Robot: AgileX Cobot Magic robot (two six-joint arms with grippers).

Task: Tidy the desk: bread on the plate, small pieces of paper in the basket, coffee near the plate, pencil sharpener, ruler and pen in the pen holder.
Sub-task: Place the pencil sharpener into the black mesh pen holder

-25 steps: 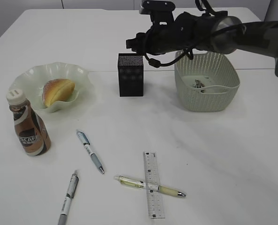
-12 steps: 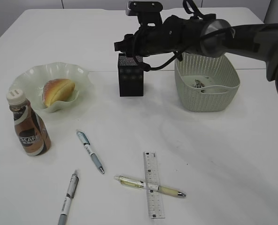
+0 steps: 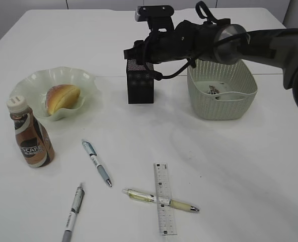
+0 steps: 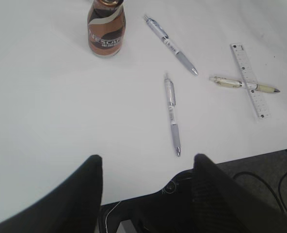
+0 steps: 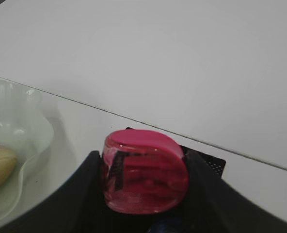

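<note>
My right gripper (image 5: 143, 156) is shut on a pink pencil sharpener (image 5: 144, 177), held just above the black mesh pen holder (image 3: 140, 85); a corner of the holder's rim (image 5: 212, 162) shows behind it. The bread (image 3: 62, 97) lies on the green ruffled plate (image 3: 33, 80). The coffee (image 3: 32, 138) stands upright just in front of the plate. Near the desk's front, the ruler (image 3: 164, 217) lies crossed with a yellowish pen (image 3: 139, 195). Two more pens (image 3: 96, 163) (image 3: 73, 212) lie left of it. My left gripper (image 4: 147, 162) hangs open over the desk's front edge.
The grey-green basket (image 3: 222, 103) stands right of the pen holder, with a small scrap of paper (image 3: 212, 89) inside. My right arm (image 3: 249, 40) reaches across above the basket's back rim. The desk edge (image 4: 240, 158) and cables beyond it show in the left wrist view.
My right arm has shifted slightly left, its gripper still over the pen holder. Everything on the desk has stayed put.
</note>
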